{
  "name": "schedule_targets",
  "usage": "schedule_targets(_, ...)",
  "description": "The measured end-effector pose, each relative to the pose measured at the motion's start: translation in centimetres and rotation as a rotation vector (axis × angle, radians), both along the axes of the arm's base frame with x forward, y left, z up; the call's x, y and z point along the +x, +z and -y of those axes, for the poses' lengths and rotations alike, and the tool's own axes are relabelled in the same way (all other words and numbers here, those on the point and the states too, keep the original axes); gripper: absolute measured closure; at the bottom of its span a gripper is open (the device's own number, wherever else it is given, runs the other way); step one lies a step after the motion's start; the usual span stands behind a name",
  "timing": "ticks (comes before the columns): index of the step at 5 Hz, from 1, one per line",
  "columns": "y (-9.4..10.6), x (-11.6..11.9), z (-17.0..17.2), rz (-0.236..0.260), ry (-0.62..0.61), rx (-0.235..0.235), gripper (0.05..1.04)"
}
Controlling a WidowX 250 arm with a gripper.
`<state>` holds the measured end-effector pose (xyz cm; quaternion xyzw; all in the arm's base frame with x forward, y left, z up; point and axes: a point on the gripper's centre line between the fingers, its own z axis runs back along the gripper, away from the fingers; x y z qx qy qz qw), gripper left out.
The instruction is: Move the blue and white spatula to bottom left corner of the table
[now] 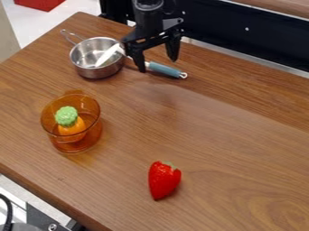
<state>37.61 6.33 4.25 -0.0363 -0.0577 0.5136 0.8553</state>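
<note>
Claw (158, 65) released — fingers apart, near the blue-and-white spatula (166, 70) — blade over the pot (95, 72).

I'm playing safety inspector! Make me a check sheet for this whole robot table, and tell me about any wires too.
Surface: wooden table, brown grain.
Job's things: spatula, blue handle on the table's far side, white end over the metal pot.
Clutter: metal pot; see-through orange pot with a green-topped orange toy inside; red strawberry.
Gripper: the gripper is at the spatula's handle, fingers apart.
Cables: black cable curving at the lower left edge, beyond the table.
Surroundings: red object at upper left; dark panel behind the table.
</note>
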Motion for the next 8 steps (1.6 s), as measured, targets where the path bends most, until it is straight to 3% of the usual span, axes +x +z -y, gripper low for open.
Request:
schedule_targets(2, -0.4, 0.4, 0.0, 0.024, 0.525, -0.064, 0.089)
schedule_targets(3, -1.4, 0.5, -0.1, 0.092, 0.755, -0.071, 0.089)
schedule_targets(4, -1.6, 1.2, -0.2, 0.113, 0.794, -0.055, 0.089)
schedule_targets(5, -3.4, 1.6, 0.1, 0.048, 0.793, -0.014, 0.089)
schedule_targets(6, -3.5, 2.4, 0.1, 0.031, 0.810, -0.015, 0.133)
schedule_targets(7, -3.6, 2.7, 0.3, 0.008, 0.786, -0.013, 0.334)
schedule_targets(8, -3.7, 2.5, 0.6, -0.013, 0.780, -0.030, 0.616)
